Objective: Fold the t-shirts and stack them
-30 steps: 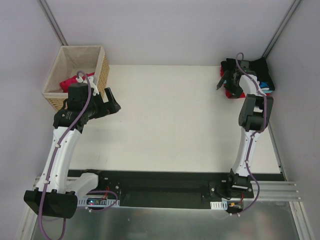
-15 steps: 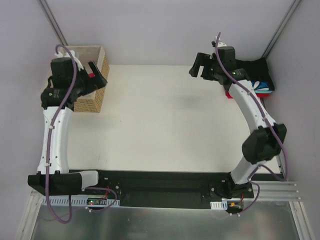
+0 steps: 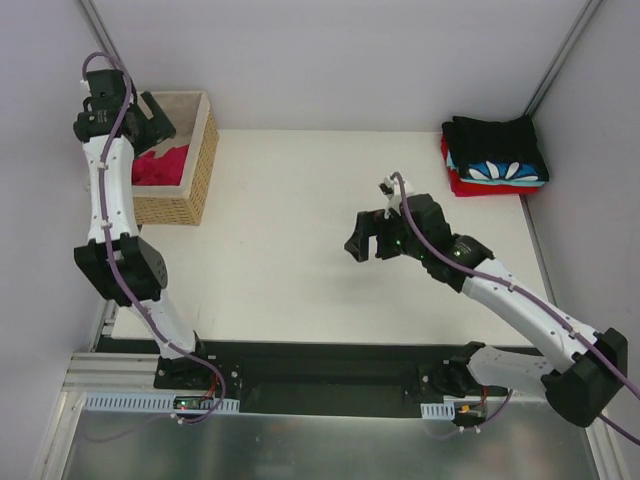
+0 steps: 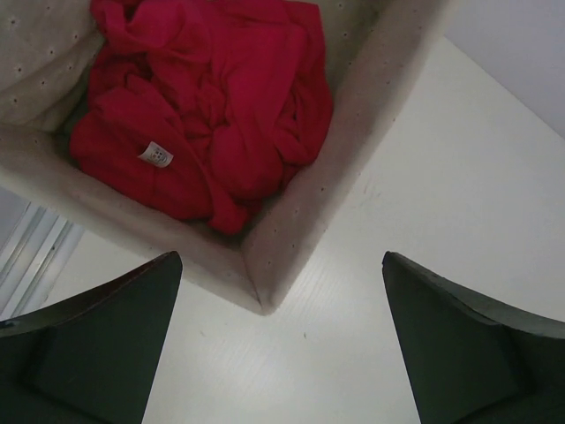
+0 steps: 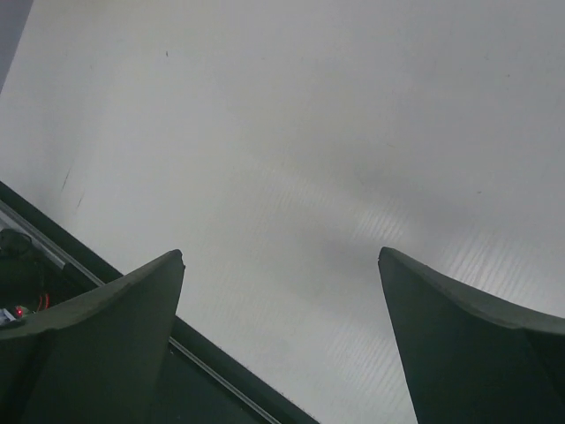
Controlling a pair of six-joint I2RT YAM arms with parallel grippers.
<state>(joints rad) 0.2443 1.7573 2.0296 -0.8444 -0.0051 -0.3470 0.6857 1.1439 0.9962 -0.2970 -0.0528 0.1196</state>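
A crumpled crimson-pink t-shirt [image 3: 158, 165] lies in the wicker basket [image 3: 196, 170] at the back left; in the left wrist view the shirt [image 4: 212, 106] shows with a white label. My left gripper [image 3: 152, 122] hovers open and empty above the basket's near corner [image 4: 265, 291]. A folded stack of t-shirts [image 3: 495, 155] sits at the back right: black on top, blue-white patterned, red at the bottom. My right gripper [image 3: 368, 238] is open and empty above the bare white table [image 5: 291, 159], near the middle.
The beige basket lining [image 4: 44, 53] rises around the shirt. The table's dark front rail [image 5: 115, 327] shows under the right gripper. Grey walls close the back and sides.
The left arm rose and swung back-left over the basket. The right arm left the stack and rose and swung over to the table's middle, open.
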